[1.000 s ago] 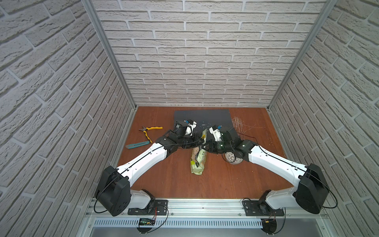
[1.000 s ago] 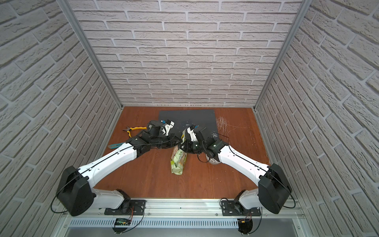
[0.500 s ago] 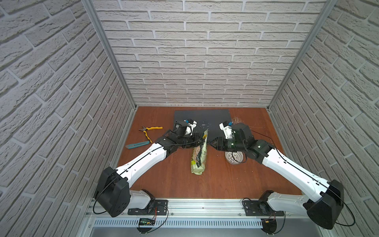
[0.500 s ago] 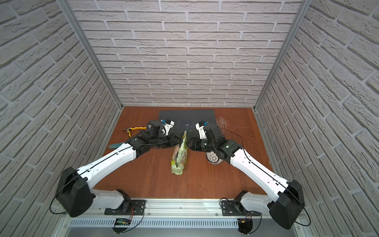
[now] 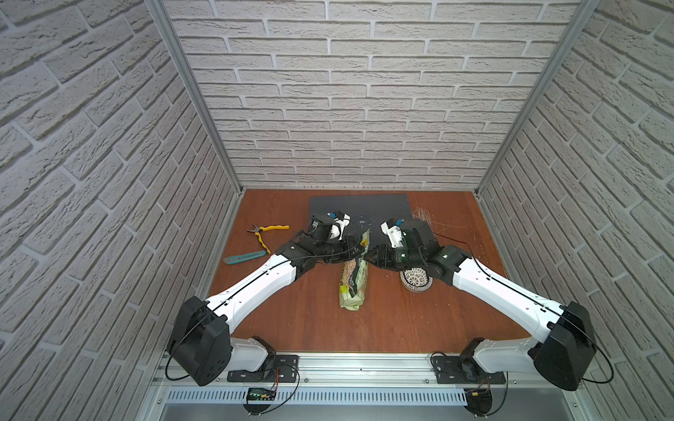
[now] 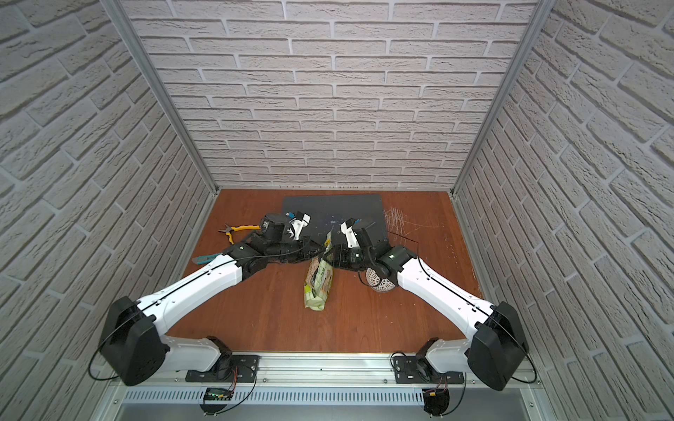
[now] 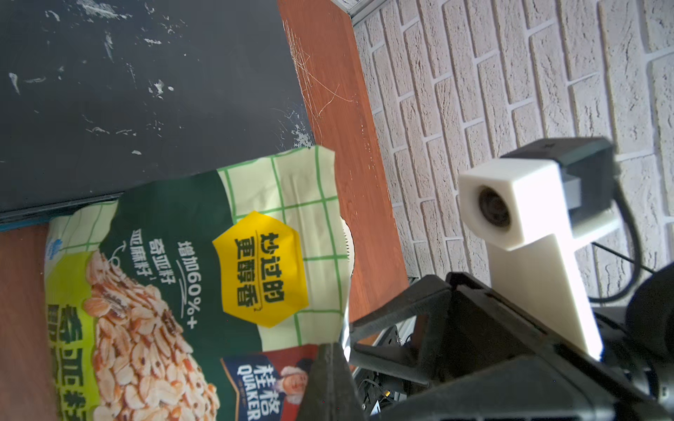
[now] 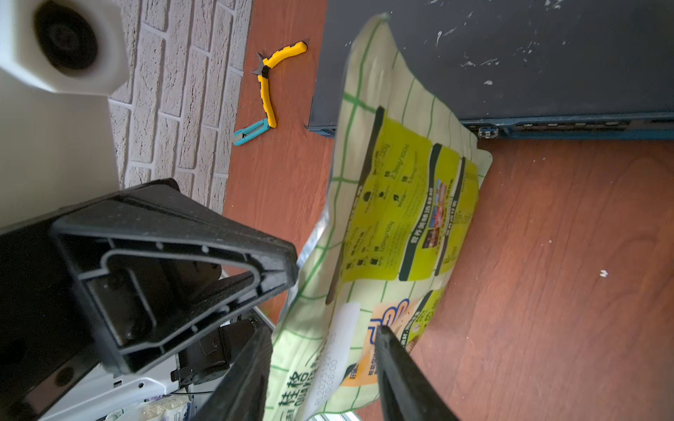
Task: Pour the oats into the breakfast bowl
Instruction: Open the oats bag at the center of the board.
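The oat pouch (image 5: 352,288) is pinched by the left gripper (image 5: 360,251) and straddled by the spread right gripper (image 8: 321,330). Pouch opening seems in hand; a firm right-side closure is called for next.

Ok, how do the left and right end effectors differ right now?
The left end effector is shut, pinching the top edge of the oat pouch; the right end effector has its jaws apart, clamping nothing. The left one comes in from the side of the yellow pliers; the right one from the side of the bowl, its arm partly covering it. Both meet at the pouch's raised upper end.
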`<state>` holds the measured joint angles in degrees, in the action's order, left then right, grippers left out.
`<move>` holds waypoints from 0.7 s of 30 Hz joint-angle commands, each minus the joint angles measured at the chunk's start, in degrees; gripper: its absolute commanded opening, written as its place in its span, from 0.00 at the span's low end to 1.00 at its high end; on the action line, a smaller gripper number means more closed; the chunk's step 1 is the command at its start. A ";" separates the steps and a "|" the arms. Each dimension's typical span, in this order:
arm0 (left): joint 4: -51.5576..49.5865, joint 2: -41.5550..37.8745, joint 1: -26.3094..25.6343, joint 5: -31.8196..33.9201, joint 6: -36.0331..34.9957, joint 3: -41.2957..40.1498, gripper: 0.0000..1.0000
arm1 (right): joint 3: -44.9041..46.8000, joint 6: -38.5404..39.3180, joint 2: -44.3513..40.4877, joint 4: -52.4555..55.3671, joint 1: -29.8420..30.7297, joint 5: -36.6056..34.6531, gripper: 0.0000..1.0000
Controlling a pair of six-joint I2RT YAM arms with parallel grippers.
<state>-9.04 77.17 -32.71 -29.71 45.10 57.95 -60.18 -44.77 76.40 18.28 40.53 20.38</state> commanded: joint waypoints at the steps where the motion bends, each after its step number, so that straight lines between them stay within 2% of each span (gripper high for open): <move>1: 2.29 -0.54 -0.53 -1.05 0.17 1.11 0.00 | -1.08 -0.65 0.84 -3.36 0.67 0.79 0.51; 6: 2.11 -0.55 -0.57 -0.75 0.06 1.11 0.00 | -1.02 -0.47 0.59 -2.99 0.86 -0.62 0.49; 14: 1.68 -0.93 -0.54 0.63 -0.26 0.85 0.00 | -0.75 0.74 -0.18 0.46 0.82 -3.30 0.38; 21: 1.52 -1.01 -0.51 0.97 -0.15 0.67 0.00 | -0.74 1.90 -0.80 2.89 0.86 -5.43 0.20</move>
<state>-8.93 77.17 -32.97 -29.10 45.10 57.95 -60.18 -44.01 77.19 19.64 41.06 16.93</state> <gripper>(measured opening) 0.057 0.208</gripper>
